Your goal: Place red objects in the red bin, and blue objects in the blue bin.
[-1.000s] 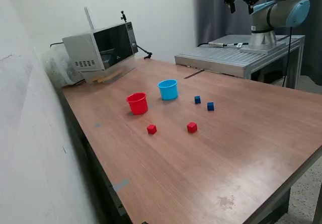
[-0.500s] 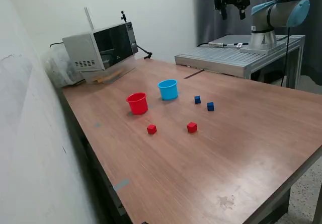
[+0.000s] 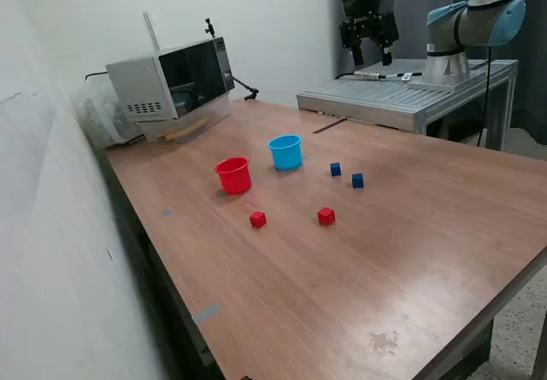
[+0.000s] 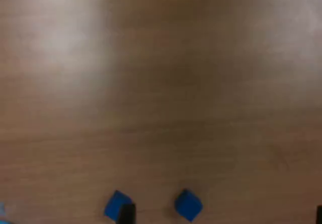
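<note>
Overhead, open-fingered empty tool (image 3: 368, 54); below, two tiny dark blue cubes (image 3: 336, 169) (image 3: 357, 180), well apart.

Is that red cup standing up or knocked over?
Upright. The red cup rests on its base on the table, its open rim facing up.

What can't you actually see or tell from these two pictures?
- Wrist view: blurred; both red cubes and the red cup lie outside the frame.
- Wrist view: the light blue cup is at most a sliver cut off by the edge.
- Wrist view: one blue cube is partly covered by a dark fingertip.
- Exterior view: the cups' inner bottoms are hidden by their walls.
- Exterior view: the end effector is open, but the exact gap can't be judged.
</note>
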Action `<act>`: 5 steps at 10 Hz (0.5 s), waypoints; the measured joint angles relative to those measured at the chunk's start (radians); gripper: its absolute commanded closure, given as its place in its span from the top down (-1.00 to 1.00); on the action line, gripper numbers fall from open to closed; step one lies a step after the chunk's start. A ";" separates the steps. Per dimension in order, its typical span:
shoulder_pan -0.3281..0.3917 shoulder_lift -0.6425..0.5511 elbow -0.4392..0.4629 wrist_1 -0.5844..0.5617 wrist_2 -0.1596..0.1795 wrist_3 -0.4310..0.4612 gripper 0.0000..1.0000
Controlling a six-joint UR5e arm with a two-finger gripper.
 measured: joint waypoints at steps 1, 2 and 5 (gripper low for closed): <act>-0.002 0.042 -0.003 -0.049 0.001 0.021 1.00; -0.006 0.077 -0.003 -0.091 0.002 0.066 1.00; -0.021 0.138 0.011 -0.169 0.001 0.224 1.00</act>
